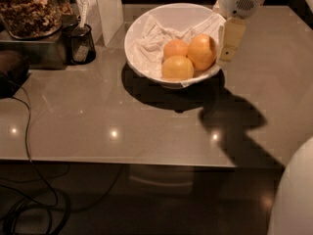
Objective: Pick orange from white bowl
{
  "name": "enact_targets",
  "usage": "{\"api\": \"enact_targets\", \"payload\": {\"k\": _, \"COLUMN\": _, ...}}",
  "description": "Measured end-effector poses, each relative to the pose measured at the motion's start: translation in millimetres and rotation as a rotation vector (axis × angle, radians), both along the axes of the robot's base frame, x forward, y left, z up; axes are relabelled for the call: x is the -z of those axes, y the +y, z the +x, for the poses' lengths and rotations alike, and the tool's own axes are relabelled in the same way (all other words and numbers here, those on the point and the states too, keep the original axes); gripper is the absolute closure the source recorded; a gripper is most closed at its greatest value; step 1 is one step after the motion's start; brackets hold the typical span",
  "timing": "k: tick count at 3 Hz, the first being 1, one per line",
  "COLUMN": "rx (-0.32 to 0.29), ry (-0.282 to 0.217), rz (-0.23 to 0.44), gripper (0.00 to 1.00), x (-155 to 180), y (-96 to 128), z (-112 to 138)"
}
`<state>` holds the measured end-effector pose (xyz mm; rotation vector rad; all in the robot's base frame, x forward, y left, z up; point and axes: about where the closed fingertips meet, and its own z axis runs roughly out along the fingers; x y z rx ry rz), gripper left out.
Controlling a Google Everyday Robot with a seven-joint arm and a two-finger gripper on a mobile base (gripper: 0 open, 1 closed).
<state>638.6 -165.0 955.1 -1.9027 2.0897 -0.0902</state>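
The white bowl stands at the back middle of the grey table, lined with a crumpled white cloth. Three oranges lie in its right half. The orange, the largest and deep orange, rests against the right wall. A paler pinkish one lies to its left, and a yellow-orange one lies in front. My gripper hangs from the white wrist just outside the bowl's right rim, beside the orange and apart from it.
A glass jar of brown bits, a black mesh cup and a white upright block stand at the back left. A dark object and cables lie at the left. The table's front edge crosses below. A white robot part is at bottom right.
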Motion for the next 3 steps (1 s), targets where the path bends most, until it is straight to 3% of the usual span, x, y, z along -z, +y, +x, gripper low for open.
{"api": "enact_targets", "payload": {"k": 1, "rx": 0.0, "ry": -0.022, "rz": 0.007, "gripper": 0.0, "x": -0.9, "y": 2.9, "z": 6.0}}
{"api": "enact_targets", "payload": {"k": 3, "rx": 0.0, "ry": -0.043, "rz": 0.018, "gripper": 0.42, "x": 1.1, "y": 6.4, "z": 14.2}}
